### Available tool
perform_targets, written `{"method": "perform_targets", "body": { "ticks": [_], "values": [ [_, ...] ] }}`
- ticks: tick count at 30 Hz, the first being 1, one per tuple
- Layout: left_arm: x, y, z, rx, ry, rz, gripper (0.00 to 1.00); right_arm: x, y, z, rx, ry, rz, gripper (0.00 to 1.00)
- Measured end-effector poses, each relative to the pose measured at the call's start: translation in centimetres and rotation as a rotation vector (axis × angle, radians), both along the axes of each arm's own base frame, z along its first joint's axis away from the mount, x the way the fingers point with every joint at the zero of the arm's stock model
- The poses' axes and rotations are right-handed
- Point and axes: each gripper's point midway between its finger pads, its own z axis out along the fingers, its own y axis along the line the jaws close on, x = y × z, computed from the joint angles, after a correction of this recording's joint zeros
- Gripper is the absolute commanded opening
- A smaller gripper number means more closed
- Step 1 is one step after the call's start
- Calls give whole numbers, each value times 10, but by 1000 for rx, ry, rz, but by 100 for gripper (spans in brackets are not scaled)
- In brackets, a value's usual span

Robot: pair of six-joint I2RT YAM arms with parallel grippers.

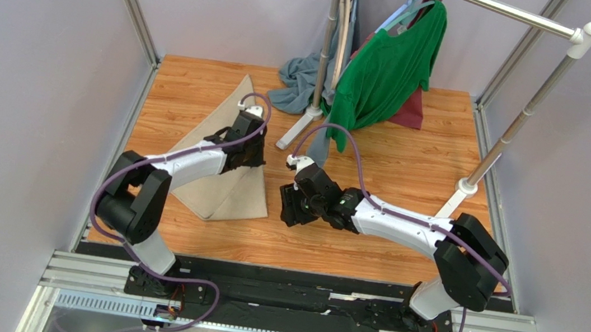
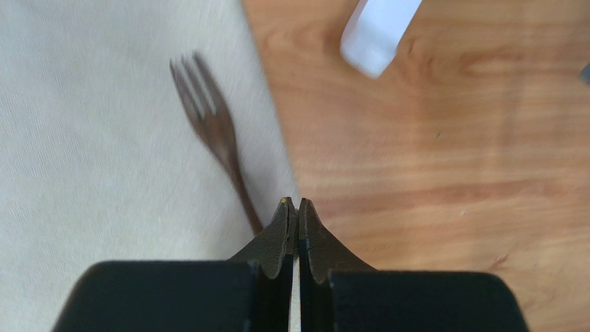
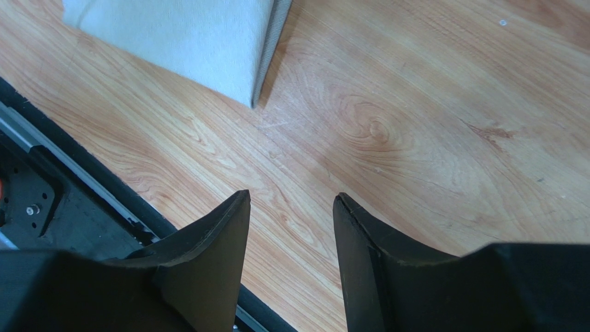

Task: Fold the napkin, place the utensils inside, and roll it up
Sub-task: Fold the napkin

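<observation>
Napkin (image 1: 227,196) lying left on wood-grain table (image 1: 396,166), beige woven cloth folded into triangle. Fork (image 2: 211,121) resting on it near right edge (dark, slim, blurred). Left gripper (image 2: 294,205) pressing fingers together, nothing visible between. Right gripper (image 3: 291,207) hovering over wood, fingers gaping, holding nothing.

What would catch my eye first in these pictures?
Probably the bright green shirt hanging on the rack at the far side of the table. Next, the beige napkin, folded into a triangle on the left, with a dark fork lying on it just beside the left gripper, which is shut.
</observation>
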Motion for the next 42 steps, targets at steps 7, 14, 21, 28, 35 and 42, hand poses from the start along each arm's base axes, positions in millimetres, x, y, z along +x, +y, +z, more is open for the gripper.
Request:
{"method": "perform_targets", "body": {
  "ticks": [7, 14, 21, 28, 35, 42],
  "values": [
    [41, -9, 17, 65, -25, -19, 0, 4, -9, 4, -21, -18, -29, 52],
    [60, 6, 1, 109, 45, 7, 0, 15, -18, 12, -12, -31, -68, 52],
    [70, 33, -2, 115, 72, 70, 0, 22, -25, 11, -17, -26, -93, 52],
    [80, 35, -7, 87, 86, 71, 0, 22, -25, 11, -12, -19, -90, 52],
    [84, 33, -16, 59, 111, 57, 0, 21, -25, 11, -11, -14, -86, 52],
    [102, 30, -5, 31, 81, 50, 0, 20, -24, 10, -10, -10, -83, 52]
  ]
}}
